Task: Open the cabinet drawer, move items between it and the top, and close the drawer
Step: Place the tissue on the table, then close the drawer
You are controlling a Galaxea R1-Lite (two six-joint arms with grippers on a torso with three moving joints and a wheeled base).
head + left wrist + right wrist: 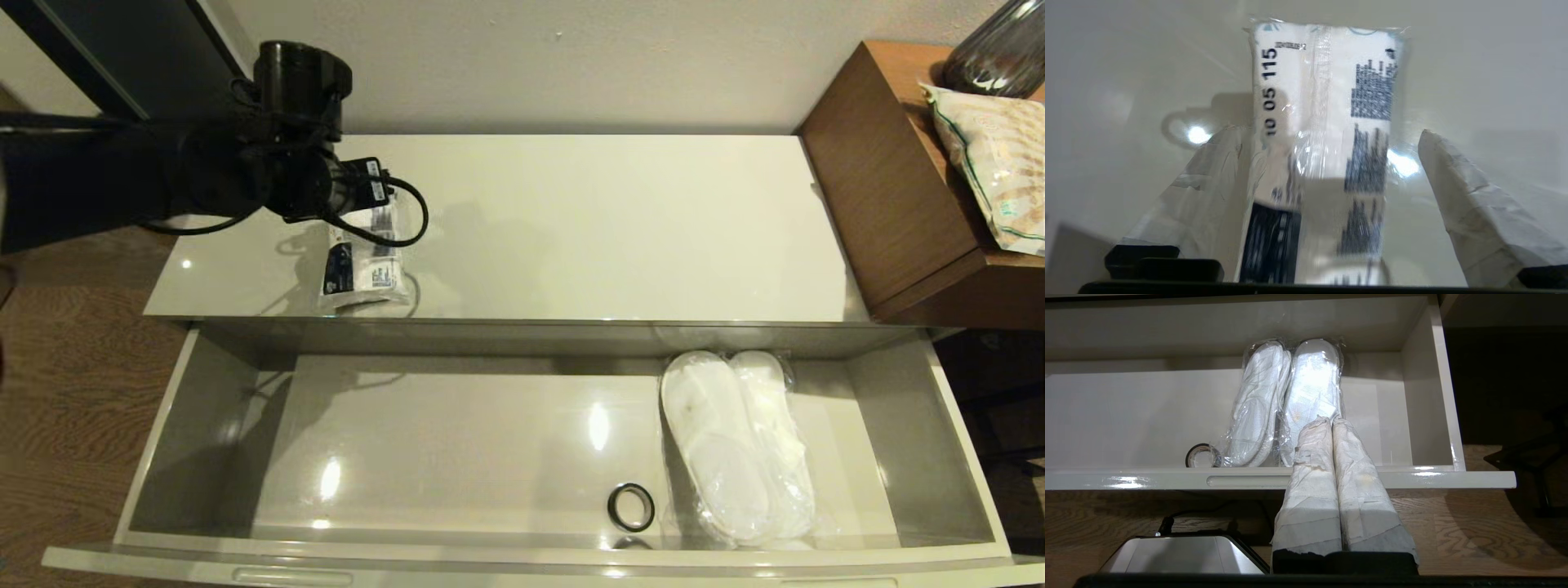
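Note:
The cabinet drawer (pixel 155 441) stands pulled out, its front rim and a handle slot (pixel 1249 481) showing in the right wrist view. The wrapped white slippers (pixel 735 445) lie in its right part, also seen as slippers (pixel 1286 400) from the right wrist. The small pack (pixel 363 265) with blue-green print lies on the top (pixel 612 229) near its left front edge. My left gripper (pixel 1327 130) hovers over the pack (pixel 1323 122), open, with a finger on either side. My right gripper (pixel 1327 418) is shut on nothing, low in front of the drawer's right end.
A small black ring (pixel 630 506) lies in the drawer beside the slippers. A brown wooden box (pixel 890 196) stands at the top's right end, carrying a snack bag (pixel 996 171) and a dark glass vessel (pixel 1000 45). Wooden floor lies under the drawer front.

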